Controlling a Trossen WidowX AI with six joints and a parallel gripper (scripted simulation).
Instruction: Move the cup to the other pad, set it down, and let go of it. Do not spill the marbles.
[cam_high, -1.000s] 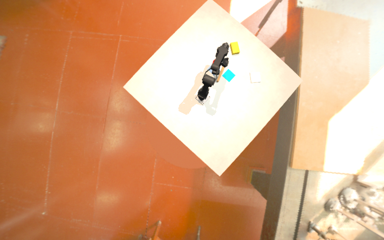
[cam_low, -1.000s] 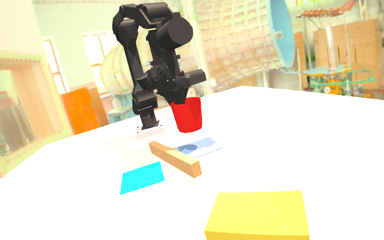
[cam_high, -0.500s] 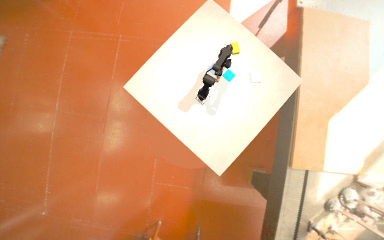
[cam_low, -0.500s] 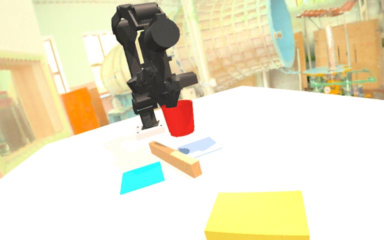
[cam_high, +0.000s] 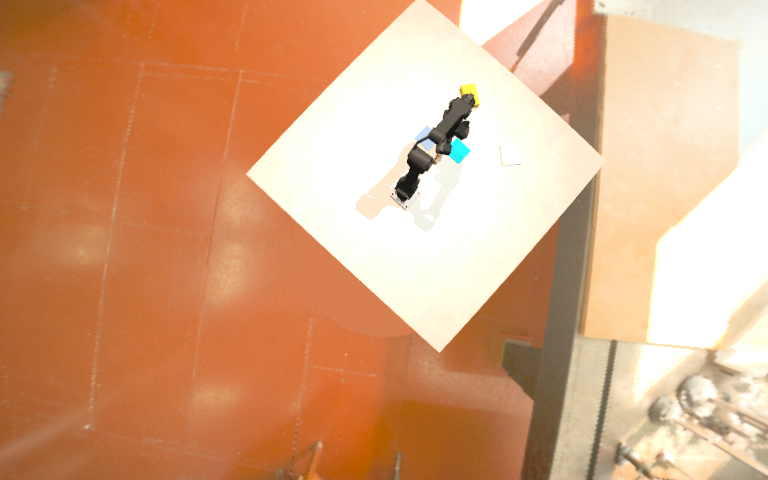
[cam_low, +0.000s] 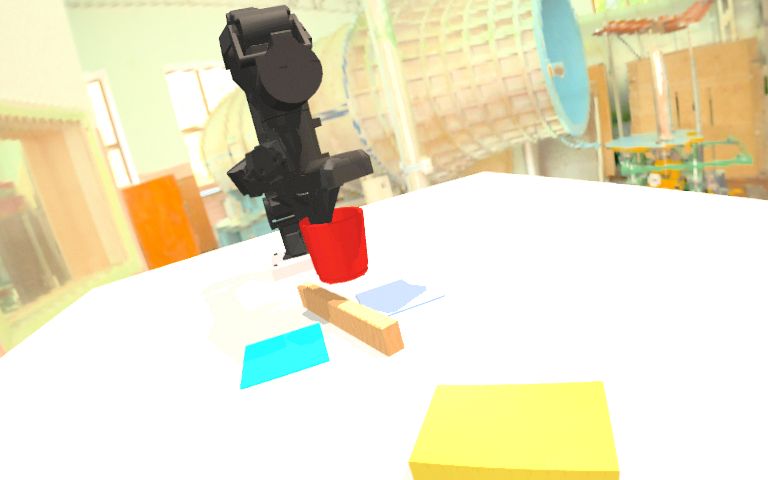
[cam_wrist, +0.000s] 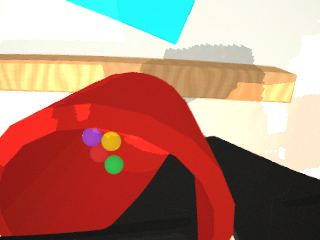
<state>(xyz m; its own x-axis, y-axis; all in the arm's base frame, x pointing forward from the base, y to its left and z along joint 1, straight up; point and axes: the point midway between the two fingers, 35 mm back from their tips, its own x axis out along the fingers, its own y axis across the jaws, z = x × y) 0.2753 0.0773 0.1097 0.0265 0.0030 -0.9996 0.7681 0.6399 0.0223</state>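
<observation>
The red cup (cam_low: 339, 249) (cam_wrist: 142, 92) is held above the table, slightly tilted, in the exterior view behind the wooden bar. My gripper (cam_low: 318, 219) (cam_wrist: 196, 148) is shut on the cup's wall, one finger inside the cup and one outside. Several marbles lie inside, among them a purple marble (cam_wrist: 92, 136), a yellow marble (cam_wrist: 111, 141) and a green marble (cam_wrist: 114, 164). The pale blue pad (cam_high: 424, 135) (cam_low: 390, 297) lies on one side of the bar, the cyan pad (cam_high: 459, 151) (cam_low: 286, 356) (cam_wrist: 155, 17) on the other. The arm hides the cup in the top view.
The low wooden bar (cam_low: 362, 325) (cam_wrist: 40, 75) stands between the two pads. A yellow block (cam_high: 468, 90) (cam_low: 515, 424) lies farther out from the arm's base. A white square (cam_high: 510, 154) lies beyond the cyan pad.
</observation>
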